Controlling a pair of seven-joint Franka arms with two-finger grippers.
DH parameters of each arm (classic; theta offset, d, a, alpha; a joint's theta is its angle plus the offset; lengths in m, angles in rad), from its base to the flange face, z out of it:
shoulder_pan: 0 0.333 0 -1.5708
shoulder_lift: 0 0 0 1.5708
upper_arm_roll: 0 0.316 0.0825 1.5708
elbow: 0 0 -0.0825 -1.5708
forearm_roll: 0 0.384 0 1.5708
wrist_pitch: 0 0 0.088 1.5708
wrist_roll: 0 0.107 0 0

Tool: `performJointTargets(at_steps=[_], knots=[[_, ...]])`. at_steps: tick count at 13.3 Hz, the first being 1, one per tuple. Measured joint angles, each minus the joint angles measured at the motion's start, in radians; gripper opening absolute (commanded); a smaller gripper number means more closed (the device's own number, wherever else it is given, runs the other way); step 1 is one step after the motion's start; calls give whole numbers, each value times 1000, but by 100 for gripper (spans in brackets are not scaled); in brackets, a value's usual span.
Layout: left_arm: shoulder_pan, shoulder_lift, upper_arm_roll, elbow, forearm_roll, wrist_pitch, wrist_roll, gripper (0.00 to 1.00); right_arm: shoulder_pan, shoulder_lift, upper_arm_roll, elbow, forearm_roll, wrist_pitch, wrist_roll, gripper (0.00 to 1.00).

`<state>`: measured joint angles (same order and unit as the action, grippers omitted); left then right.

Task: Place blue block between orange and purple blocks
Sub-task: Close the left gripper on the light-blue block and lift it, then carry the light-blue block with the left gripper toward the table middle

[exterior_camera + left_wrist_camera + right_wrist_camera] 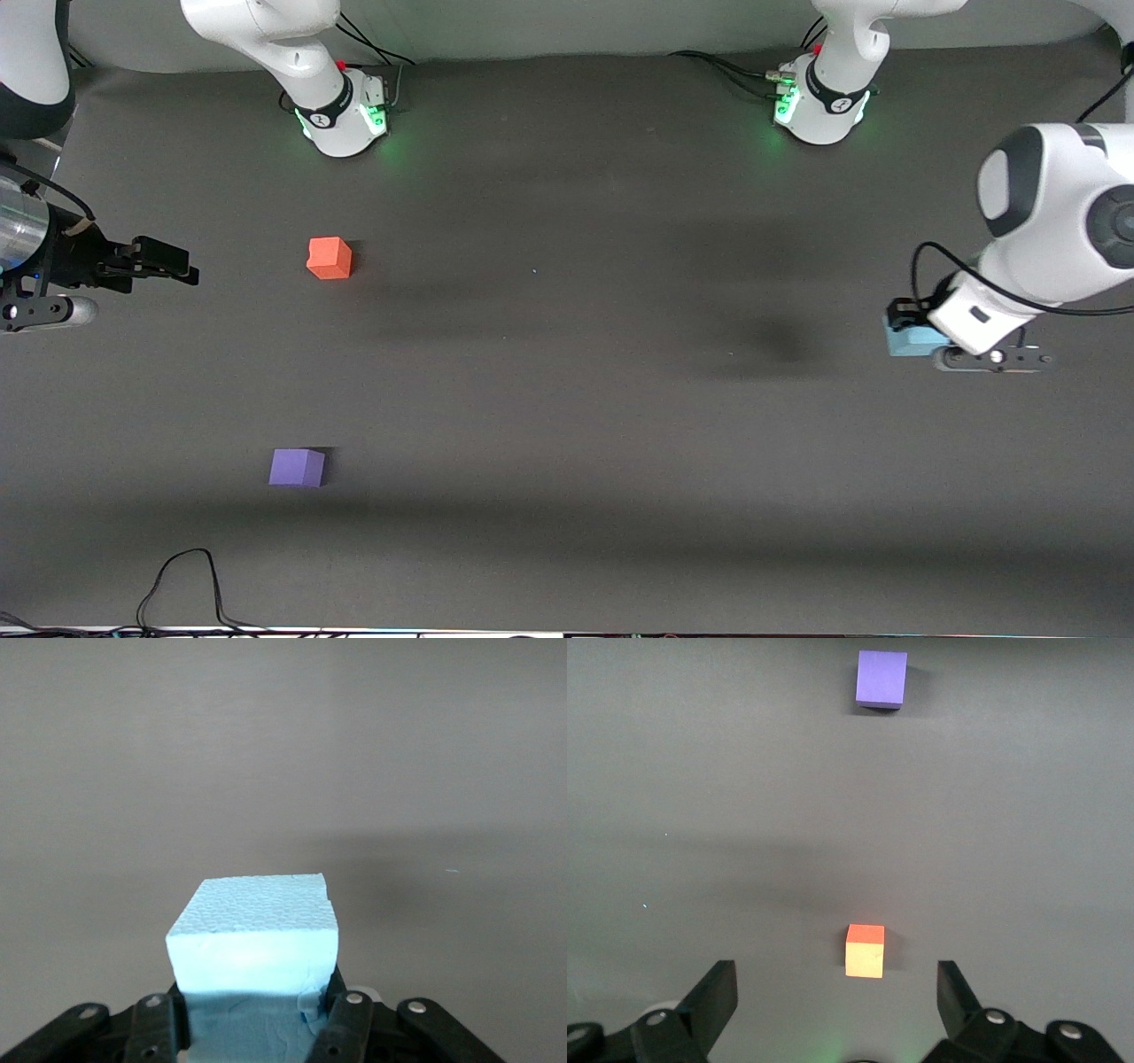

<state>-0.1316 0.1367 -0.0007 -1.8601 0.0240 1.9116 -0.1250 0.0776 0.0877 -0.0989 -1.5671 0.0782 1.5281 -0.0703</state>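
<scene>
The blue block (907,340) is light sky-blue and sits clamped in my left gripper (909,331), held above the table at the left arm's end. In the left wrist view the block (253,937) fills the gap between the fingers (347,1020), and the left gripper (255,1014) is shut on it. The orange block (330,258) lies on the table toward the right arm's end. The purple block (298,467) lies nearer the front camera than the orange one. My right gripper (180,266) is open and empty, over the table's right-arm end beside the orange block. Its wrist view shows the orange block (866,950) and the purple block (881,679).
The dark grey table (576,399) is bare between the blocks and the left gripper. The two arm bases (345,111) (824,106) stand along the table's edge farthest from the front camera. A black cable (190,585) loops at the edge nearest that camera.
</scene>
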Motion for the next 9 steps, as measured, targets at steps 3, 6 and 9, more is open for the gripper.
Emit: performJointTargets(at_steps=[3,6,9], knots=[[-184,38,-25,112,-5,-19,-247,42,0,0,-1,0,0,0,0,100],[-388,162,-49,290,-5,-20,-496,41,0,0,-1,1,0,0,0,100],[-560,337,-53,484,-4,-33,-635,41,0,0,-2,1,0,0,0,100]])
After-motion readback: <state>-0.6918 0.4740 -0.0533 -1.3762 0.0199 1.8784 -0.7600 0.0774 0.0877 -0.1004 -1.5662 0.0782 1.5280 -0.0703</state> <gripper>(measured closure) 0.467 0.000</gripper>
